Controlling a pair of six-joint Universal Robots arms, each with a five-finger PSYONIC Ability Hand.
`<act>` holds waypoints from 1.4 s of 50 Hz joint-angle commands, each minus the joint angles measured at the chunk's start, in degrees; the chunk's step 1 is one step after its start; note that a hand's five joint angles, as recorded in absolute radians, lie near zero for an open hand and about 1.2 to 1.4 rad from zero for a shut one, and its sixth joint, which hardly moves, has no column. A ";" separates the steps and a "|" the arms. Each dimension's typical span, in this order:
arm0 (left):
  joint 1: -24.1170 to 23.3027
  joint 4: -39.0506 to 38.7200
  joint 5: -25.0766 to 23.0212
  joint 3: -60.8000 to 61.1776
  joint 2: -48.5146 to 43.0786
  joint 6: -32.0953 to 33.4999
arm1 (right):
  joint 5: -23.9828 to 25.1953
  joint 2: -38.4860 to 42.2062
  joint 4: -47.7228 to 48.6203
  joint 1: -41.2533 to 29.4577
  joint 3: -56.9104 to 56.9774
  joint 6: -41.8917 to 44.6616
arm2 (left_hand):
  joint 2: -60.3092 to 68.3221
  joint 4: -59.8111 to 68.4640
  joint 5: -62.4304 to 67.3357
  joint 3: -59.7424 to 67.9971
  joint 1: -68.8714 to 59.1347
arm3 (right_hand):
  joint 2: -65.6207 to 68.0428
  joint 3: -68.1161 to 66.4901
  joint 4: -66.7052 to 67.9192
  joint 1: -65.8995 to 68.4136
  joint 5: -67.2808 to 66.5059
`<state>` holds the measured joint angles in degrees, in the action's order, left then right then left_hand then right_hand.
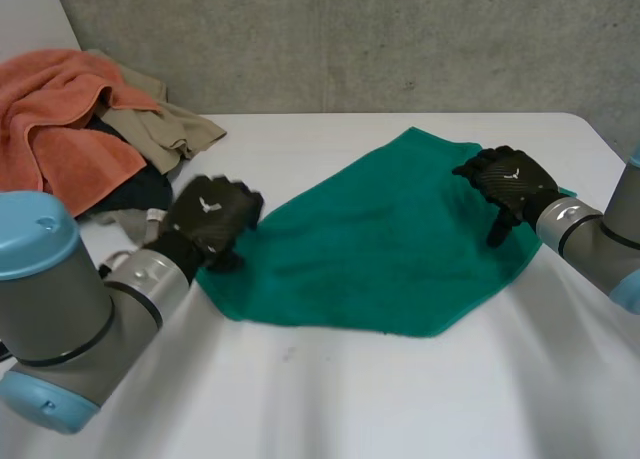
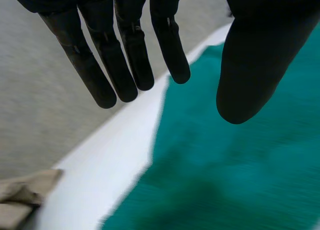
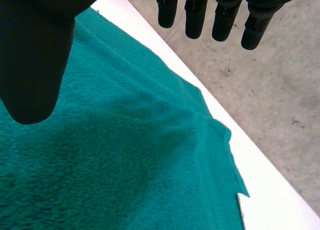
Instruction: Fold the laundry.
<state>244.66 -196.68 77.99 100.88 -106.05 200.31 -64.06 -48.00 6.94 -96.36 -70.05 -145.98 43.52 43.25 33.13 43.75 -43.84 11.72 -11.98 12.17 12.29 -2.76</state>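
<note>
Here the towel (image 1: 380,239) lies spread flat across the middle of the frame on the worktop (image 1: 330,399), turned like a diamond. The left hand (image 1: 212,214) is at its left corner and the right hand (image 1: 510,179) at its right corner. On both, the fingers (image 2: 137,64) are straight and apart from the thumb, holding nothing. The towel looks soft, limp and light, so pinching it at corners or hems should stop it sagging. A laundry pile (image 1: 80,129) sits at upper left.
</note>
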 commanded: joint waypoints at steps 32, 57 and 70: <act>-3.49 10.26 4.89 -11.23 -17.09 7.37 | -0.54 0.01 -3.16 -2.78 -1.85 1.05 | 3.02 3.29 3.40 2.79 -2.69 | -1.72 1.98 -2.17 -2.29 2.76; -9.20 7.54 11.32 -17.30 9.00 8.87 | -0.80 -3.25 -7.28 -6.99 7.28 -5.28 | 36.48 36.75 36.87 36.25 -36.16 | -1.72 1.98 -2.17 -2.29 2.76; -11.04 8.51 8.15 -17.30 21.14 11.85 | 2.28 17.66 -22.41 -16.75 39.71 -8.09 | 36.48 36.75 36.87 36.25 -36.16 | -1.72 1.98 -2.17 -2.29 2.76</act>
<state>234.24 -188.58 86.59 83.54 -89.44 211.15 -63.11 -40.09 -10.44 -108.70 -43.54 -152.50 68.51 68.71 56.34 68.30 -66.42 11.72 -11.98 12.17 12.29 -2.76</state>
